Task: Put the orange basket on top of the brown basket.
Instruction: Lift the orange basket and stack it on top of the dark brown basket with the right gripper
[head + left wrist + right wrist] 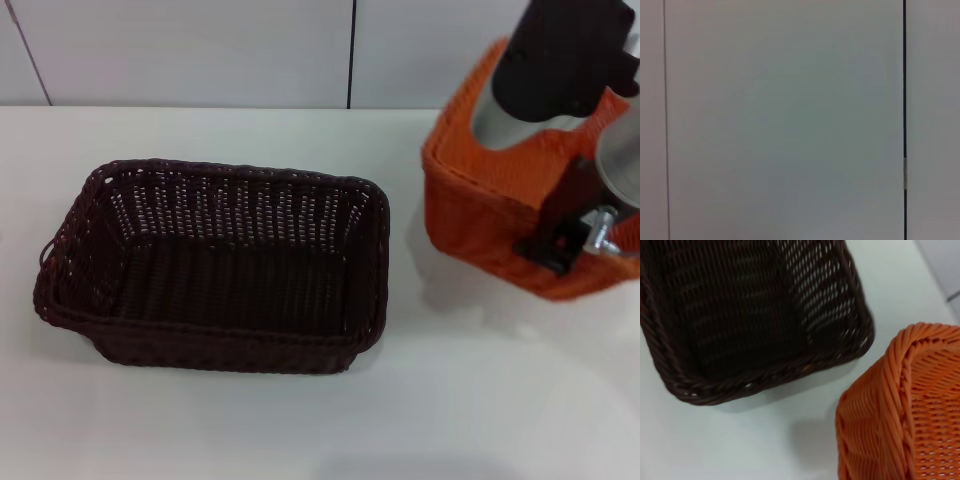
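The brown basket (230, 195) stands upright and empty on the white table, left of centre; the right wrist view shows one of its corners (765, 374). The orange basket (470, 210) is at the far right, tilted, casting a shadow on the table below it. Its corner (880, 425) shows at the lower right of the right wrist view, a short gap from the brown one. My right gripper (560, 245) comes down over the orange basket, with a black finger against the outside of its near wall, shut on that wall. My left gripper is out of view.
The white table (450, 400) runs back to a pale panelled wall (250, 50). The left wrist view shows only a wall panel (785, 120) with a dark seam.
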{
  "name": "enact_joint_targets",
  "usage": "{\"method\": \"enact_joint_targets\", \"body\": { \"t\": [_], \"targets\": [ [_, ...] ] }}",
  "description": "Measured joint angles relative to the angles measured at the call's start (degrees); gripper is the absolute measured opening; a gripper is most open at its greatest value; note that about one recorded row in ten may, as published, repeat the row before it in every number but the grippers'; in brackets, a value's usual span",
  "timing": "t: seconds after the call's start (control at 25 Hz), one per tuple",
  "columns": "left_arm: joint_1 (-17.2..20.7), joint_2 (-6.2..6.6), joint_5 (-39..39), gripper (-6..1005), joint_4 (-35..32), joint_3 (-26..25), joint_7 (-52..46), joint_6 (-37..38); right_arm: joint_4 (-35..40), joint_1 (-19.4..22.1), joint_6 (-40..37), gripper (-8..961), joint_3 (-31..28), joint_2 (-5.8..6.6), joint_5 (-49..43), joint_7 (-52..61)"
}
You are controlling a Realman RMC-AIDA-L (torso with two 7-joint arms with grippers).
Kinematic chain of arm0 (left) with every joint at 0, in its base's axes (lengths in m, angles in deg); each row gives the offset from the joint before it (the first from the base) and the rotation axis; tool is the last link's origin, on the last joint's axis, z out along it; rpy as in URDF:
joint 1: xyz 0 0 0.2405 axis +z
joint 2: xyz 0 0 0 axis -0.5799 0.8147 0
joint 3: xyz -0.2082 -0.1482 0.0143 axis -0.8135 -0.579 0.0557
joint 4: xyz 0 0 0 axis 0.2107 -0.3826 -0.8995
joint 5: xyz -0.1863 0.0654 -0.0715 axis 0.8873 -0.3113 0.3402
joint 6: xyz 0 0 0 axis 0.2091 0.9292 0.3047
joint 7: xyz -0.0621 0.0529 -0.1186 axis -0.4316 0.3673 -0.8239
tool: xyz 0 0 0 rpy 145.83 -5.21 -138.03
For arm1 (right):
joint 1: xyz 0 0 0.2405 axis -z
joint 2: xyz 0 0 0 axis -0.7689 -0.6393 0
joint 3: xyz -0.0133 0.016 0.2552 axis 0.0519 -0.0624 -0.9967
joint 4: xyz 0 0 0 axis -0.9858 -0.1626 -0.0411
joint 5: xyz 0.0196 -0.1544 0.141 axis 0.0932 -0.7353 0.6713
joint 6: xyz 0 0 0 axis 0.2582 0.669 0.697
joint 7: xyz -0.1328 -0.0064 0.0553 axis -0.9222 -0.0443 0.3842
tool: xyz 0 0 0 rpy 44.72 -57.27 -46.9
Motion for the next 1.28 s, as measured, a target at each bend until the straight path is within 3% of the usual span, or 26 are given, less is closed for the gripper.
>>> {"method": "enact_joint_targets", "body": {
  "t": [0.24, 0.36, 0.64, 1.08, 1.28],
  "targets": [
    [-0.6, 0.0, 0.3, 801, -1.19, 0.0, 0.0, 0.01, 5.1, -0.58, 1.74, 141, 5.11, -0.03, -3.48, -6.5],
    [-0.65, -0.06, 0.37, 801, -1.58, 0.29, -0.06, 0.0, 10.33, 0.54, 4.7, 143, 10.5, -0.16, -3.65, -18.08],
    [-0.65, -0.04, -0.06, 801, -2.26, 1.5, -3.34, 0.09, 12.5, 3.66, 11.58, 147, 16.47, 0.0, -3.66, -32.48],
    [-0.61, -0.14, 0.22, 800, -3.29, 2.68, -4.76, 2.4, 7.31, 5.94, 18.82, 153, 21.95, 3.44, -3.48, -48.23],
    [-1.12, -0.18, 0.17, 800, -3.69, 2.78, -5.31, 2.31, 4.87, 6.2, 23.0, 156, 24.7, 3.51, -3.18, -50.26]
  ]
}}
